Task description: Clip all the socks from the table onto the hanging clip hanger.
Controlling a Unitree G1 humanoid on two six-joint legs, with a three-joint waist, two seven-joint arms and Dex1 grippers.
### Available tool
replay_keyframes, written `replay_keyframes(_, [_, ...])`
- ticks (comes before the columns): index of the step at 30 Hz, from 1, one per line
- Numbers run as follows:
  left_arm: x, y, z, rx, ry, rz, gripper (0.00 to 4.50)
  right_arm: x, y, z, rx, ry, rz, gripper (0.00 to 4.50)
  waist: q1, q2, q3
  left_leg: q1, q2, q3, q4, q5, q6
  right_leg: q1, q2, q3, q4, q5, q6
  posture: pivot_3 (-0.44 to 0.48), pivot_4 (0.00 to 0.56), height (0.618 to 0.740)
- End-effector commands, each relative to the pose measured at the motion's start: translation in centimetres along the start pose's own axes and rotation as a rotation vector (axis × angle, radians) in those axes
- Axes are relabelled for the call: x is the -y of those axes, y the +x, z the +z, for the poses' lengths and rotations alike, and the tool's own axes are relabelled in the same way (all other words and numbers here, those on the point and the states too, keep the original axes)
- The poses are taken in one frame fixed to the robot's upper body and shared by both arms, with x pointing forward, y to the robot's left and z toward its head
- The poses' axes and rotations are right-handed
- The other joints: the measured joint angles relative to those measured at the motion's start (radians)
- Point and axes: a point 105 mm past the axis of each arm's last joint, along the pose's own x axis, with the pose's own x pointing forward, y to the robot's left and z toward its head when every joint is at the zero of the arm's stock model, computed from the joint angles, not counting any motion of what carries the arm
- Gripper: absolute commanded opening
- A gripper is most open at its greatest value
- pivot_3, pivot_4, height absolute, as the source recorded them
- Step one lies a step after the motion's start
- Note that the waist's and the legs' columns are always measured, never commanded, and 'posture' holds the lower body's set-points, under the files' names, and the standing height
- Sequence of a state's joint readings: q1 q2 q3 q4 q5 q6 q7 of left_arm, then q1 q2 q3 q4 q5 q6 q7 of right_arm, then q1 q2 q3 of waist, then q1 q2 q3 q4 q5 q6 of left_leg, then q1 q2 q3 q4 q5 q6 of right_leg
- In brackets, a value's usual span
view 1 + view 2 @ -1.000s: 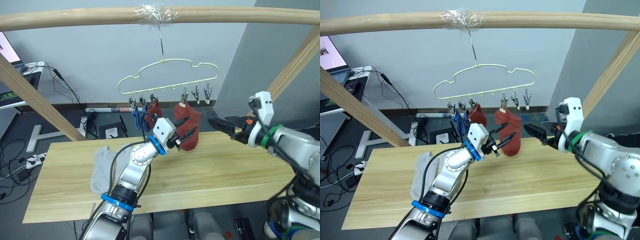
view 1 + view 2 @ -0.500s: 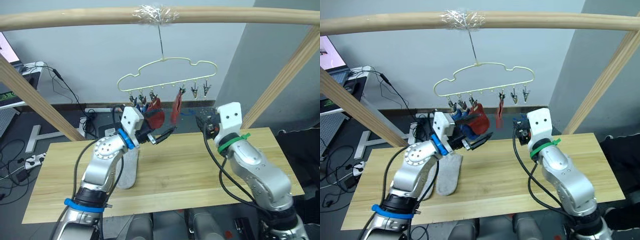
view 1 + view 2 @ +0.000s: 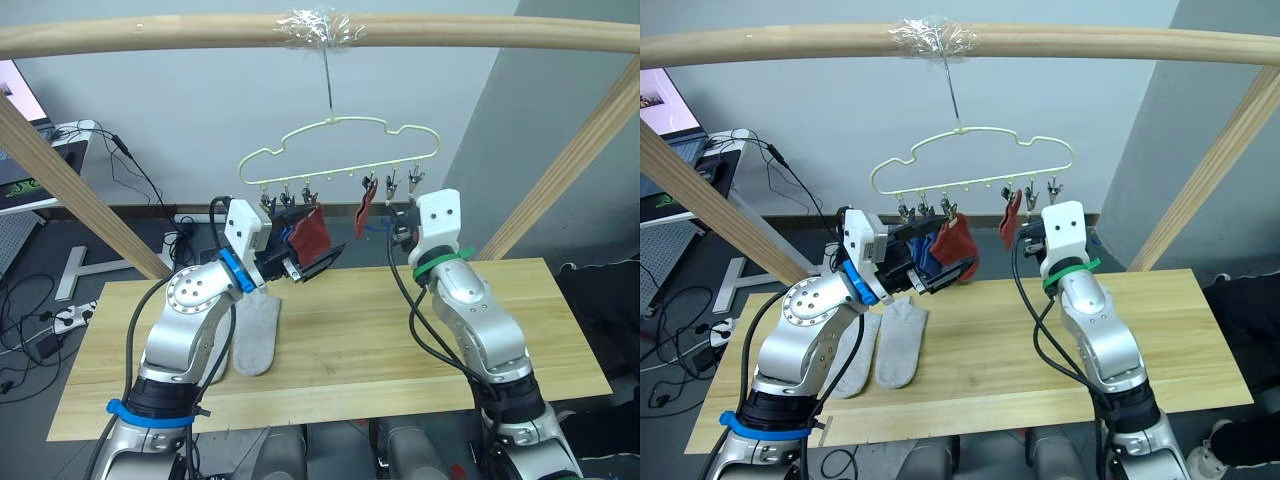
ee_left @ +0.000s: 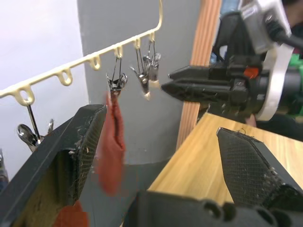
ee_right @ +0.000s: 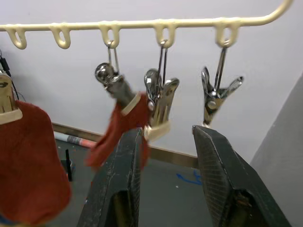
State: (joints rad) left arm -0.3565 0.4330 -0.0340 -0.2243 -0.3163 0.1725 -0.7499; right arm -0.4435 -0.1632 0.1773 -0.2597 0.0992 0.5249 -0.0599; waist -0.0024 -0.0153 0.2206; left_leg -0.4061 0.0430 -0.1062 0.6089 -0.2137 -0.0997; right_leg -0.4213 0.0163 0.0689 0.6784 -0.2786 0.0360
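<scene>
Fingers apart on my right gripper (image 5: 163,184) below the free clip (image 5: 161,106); my parted left gripper (image 4: 161,184) should fetch a grey sock (image 3: 898,340) next.

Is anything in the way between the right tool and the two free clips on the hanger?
Nothing visible. The right tool is open and points up at the two free clips, with only air between. The nearest red sock hangs just beside them.

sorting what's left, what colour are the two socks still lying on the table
Light grey: the two socks lie side by side on the table, best seen in the right eye view.
</scene>
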Motion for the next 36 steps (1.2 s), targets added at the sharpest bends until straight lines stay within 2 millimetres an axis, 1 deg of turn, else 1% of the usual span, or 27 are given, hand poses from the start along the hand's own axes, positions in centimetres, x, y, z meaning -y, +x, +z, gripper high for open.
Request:
replay_keyframes(1, [-0.1, 0.1, 1.7, 0.054, 0.03, 0.004, 4.24, 0.0, 0.8, 1.6, 0.077, 0.008, -0.008, 1.75, 0.001, 0.0, 0.0, 0.0, 0.0, 0.0, 0.0, 0.0, 0.0, 0.0, 0.0, 0.0, 0.0, 0.0, 0.0, 0.176, 0.185, 0.74])
replay_keyframes(7, [-0.3, 0.2, 2.0, 0.06, 0.037, 0.011, 4.24, -0.1, 2.0, 1.7, 0.08, 0.017, -0.022, 1.75, 0.004, 0.0, 0.0, 0.0, 0.0, 0.0, 0.0, 0.0, 0.0, 0.0, 0.0, 0.0, 0.001, 0.0, 0.0, 0.19, 0.19, 0.74])
replay_keyframes(13, [-0.5, 0.3, 2.1, 0.061, 0.04, 0.013, 4.24, 0.4, 3.2, 1.8, 0.075, 0.01, -0.058, 1.75, 0.006, 0.0, 0.0, 0.001, 0.0, 0.0, 0.0, 0.0, 0.0, 0.0, 0.0, 0.0, 0.001, 0.002, -0.003, 0.19, 0.19, 0.74])
replay_keyframes(17, [-0.5, 0.4, 2.1, 0.064, 0.04, 0.015, 4.24, -0.3, 3.6, 2.4, 0.095, 0.009, -0.034, 1.75, 0.006, 0.0, 0.0, 0.001, 0.0, 0.0, 0.0, 0.0, 0.0, 0.0, 0.0, 0.0, 0.001, 0.003, -0.005, 0.19, 0.19, 0.74])
replay_keyframes(27, [-1.2, 0.9, 2.6, 0.077, 0.049, 0.027, 4.24, -1.8, 4.2, 2.8, 0.098, 0.036, 0.011, 1.75, 0.006, 0.0, 0.0, 0.001, 0.0, 0.0, 0.0, 0.0, 0.0, 0.0, 0.0, 0.0, 0.002, 0.003, -0.005, 0.189, 0.201, 0.74])
replay_keyframes(30, [-1.1, 1.0, 2.7, 0.08, 0.049, 0.027, 4.24, -1.8, 4.4, 2.7, 0.095, 0.043, 0.008, 1.75, 0.006, 0.0, 0.0, 0.001, 0.0, 0.0, 0.0, 0.0, 0.0, 0.0, 0.0, 0.0, 0.002, 0.003, -0.005, 0.189, 0.201, 0.74])
replay_keyframes(36, [-1.1, 1.0, 2.9, 0.085, 0.047, 0.029, 4.24, -1.0, 4.9, 2.7, 0.095, 0.044, -0.008, 1.75, 0.007, 0.0, 0.0, 0.001, 0.0, 0.0, 0.0, 0.0, 0.0, 0.0, 0.0, 0.0, 0.002, 0.003, -0.005, 0.193, 0.204, 0.74])
